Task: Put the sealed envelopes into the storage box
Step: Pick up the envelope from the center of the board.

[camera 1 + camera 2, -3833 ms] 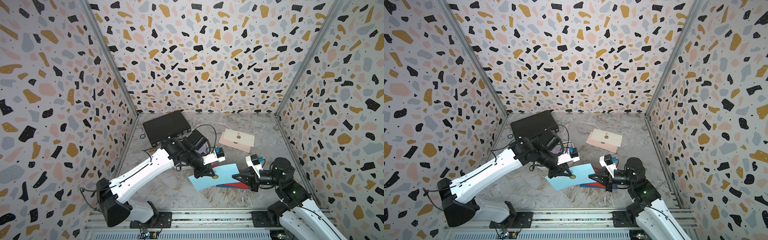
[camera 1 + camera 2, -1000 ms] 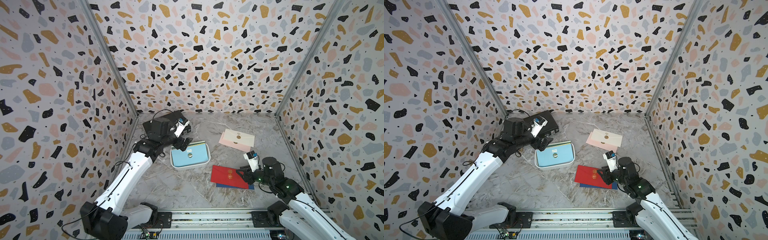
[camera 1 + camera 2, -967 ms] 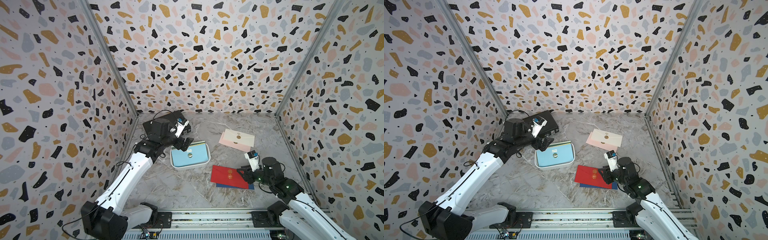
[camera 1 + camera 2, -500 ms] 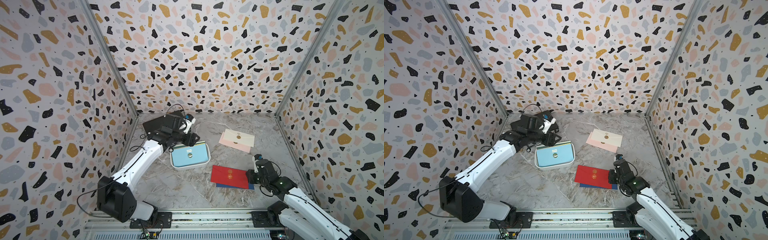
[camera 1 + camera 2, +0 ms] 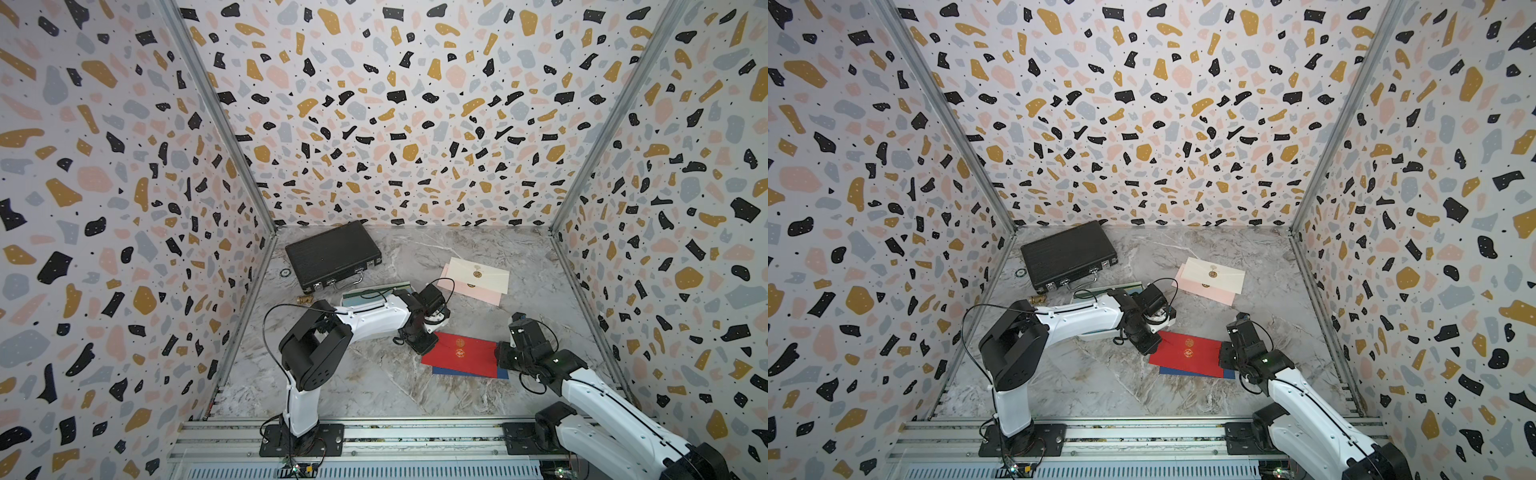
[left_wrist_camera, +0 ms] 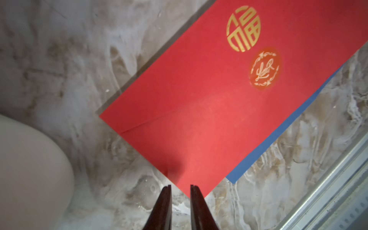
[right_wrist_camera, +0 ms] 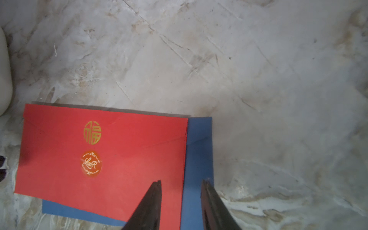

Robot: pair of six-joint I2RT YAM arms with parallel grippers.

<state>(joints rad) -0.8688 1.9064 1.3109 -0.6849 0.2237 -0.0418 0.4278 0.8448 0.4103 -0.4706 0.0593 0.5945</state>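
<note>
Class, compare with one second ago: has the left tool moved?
Yes. The left tool has left the storage box and come toward the camera, to a corner of the red envelope.

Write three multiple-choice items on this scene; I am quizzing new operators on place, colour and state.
1. The red envelope lies: A on the blue envelope; B in the briefcase; C in the storage box.
2. The envelope under the cream envelope is: A yellow; B pink; C green.
3. The right gripper has its jaws: A pressed together; B hidden; C apart.
A: blue edges show beneath the red. B: the pink envelope sticks out from under the cream. C: the right wrist view shows a gap between them.
</note>
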